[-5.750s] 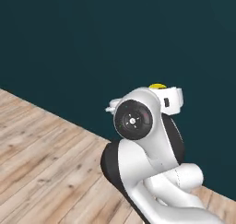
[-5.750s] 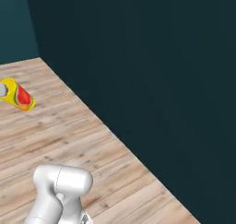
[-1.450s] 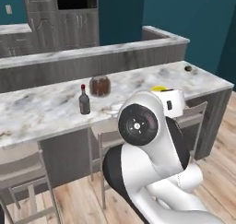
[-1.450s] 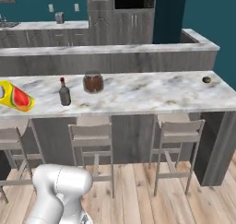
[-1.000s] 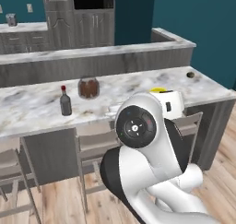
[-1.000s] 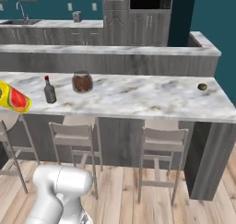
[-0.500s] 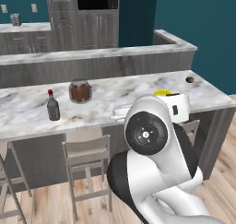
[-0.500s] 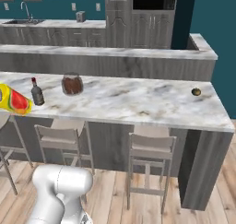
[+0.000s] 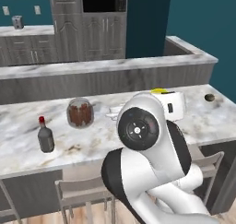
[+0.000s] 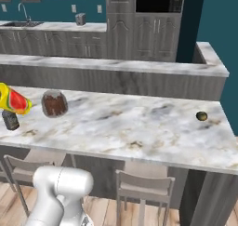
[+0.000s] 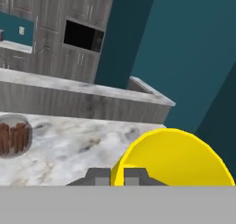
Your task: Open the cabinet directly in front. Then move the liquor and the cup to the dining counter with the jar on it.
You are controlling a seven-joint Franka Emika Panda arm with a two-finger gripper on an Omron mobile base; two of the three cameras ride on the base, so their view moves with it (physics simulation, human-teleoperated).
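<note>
Hand view: cup [image 11: 175, 158] fills the lower right, jaws [image 11: 120, 176] clamped on its rim, carried over the desk [image 11: 83, 144] edge, not yet set down. Liquor [image 9: 45, 135] already stands on the desk, near the jar [image 9: 80, 112], slightly apart from it. Right base view has the cup [image 10: 13, 100] at far left, above the desk [image 10: 139, 122]. Judged: bottle delivered; left is lowering and releasing the cup beside the jar.
</note>
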